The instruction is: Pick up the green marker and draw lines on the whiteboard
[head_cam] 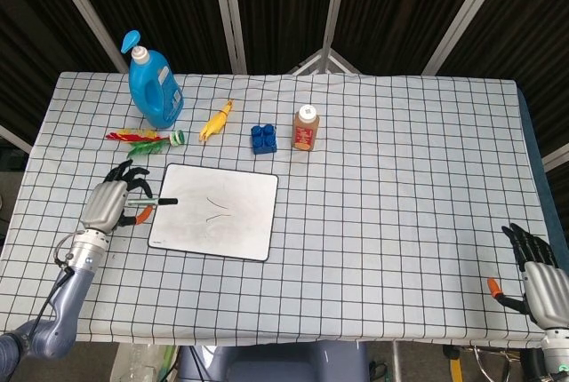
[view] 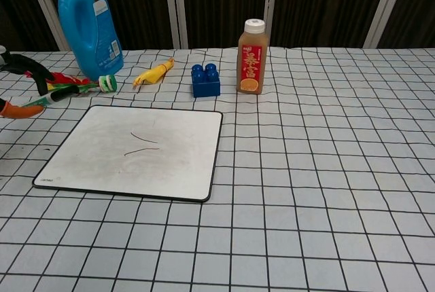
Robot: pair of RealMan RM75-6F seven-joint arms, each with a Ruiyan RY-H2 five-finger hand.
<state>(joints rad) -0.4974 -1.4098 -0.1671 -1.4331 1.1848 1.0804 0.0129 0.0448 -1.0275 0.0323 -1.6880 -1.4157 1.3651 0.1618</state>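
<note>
The green marker (head_cam: 162, 202) lies roughly level in my left hand (head_cam: 108, 206), pointing toward the left edge of the whiteboard (head_cam: 240, 222). My left hand hovers just left of the board. In the chest view only part of the left hand (view: 17, 88) shows at the left border, with the marker (view: 62, 93) sticking out above the table. The whiteboard (view: 170, 163) carries two short drawn lines (view: 143, 142). At the table's lower right corner, my right hand (head_cam: 536, 274) holds nothing, its fingers spread.
Behind the board stand a blue detergent bottle (head_cam: 153, 84), a red and green feather toy (head_cam: 142, 139), a yellow toy (head_cam: 216, 121), a blue block (head_cam: 262, 139) and a juice bottle (head_cam: 306, 128). The checked cloth (head_cam: 400, 187) covers the table.
</note>
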